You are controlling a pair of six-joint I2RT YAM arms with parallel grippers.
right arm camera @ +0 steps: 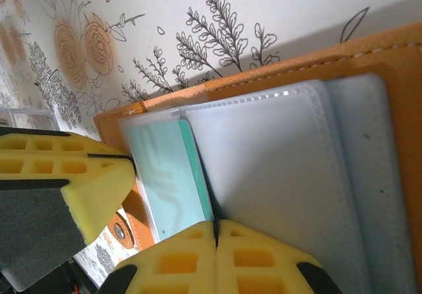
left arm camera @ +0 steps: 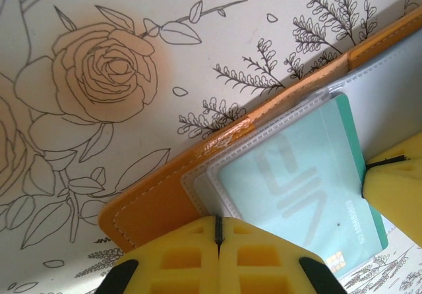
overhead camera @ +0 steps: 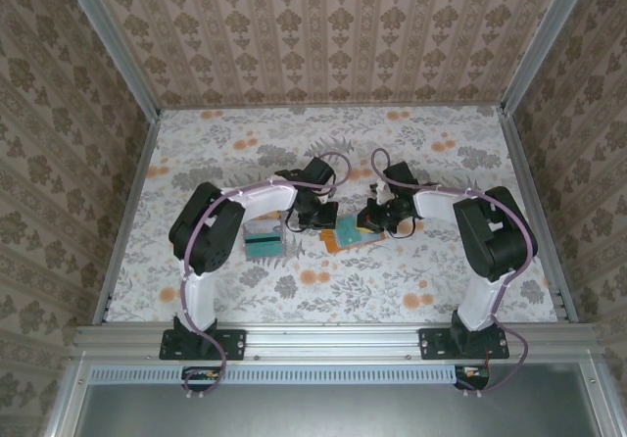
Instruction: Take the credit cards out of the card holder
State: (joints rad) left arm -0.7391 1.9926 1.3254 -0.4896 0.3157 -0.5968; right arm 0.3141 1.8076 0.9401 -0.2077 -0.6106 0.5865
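Orange-tan leather is lying open near the middle of the floral table (overhead camera: pixel 323 300): that is the card holder (overhead camera: pixel 355 235), and both arms are crowding over it. The left gripper (overhead camera: pixel 315 214) is closed at its ten o'clock and the right gripper (overhead camera: pixel 376 219) at its one o'clock. Each has its yellow jaws pressed flat together, and as far as I am seeing, the right pair is pinching the teal card's edge and the left pair the edge of a sleeve. A teal card (left arm camera: pixel 300 182) is sitting inside one of the clear sleeves (right arm camera: pixel 277 169), showing through the plastic. A few loose cards (overhead camera: pixel 263 242) are lying at the holder's nine o'clock, beside the left arm (overhead camera: pixel 211 231). What is worrying me is how close the two sets of fingers are working. From the left wrist, the other arm's yellow fingertip (left arm camera: pixel 395 188) is poking in at three o'clock, just beside the card's edge, so I am judging that any sideways move is risking a knock between them. With jaws shut, the right gripper is gripping the card. A push could be sliding the whole holder across the table, or lifting the slick sleeve along with it rather than freeing the card. Both the left arm and the right arm (overhead camera: pixel 490 231) are reaching forward with elbows raised and bent, wrists pitching steeply downward, forearms angling inward toward each other over the holder.
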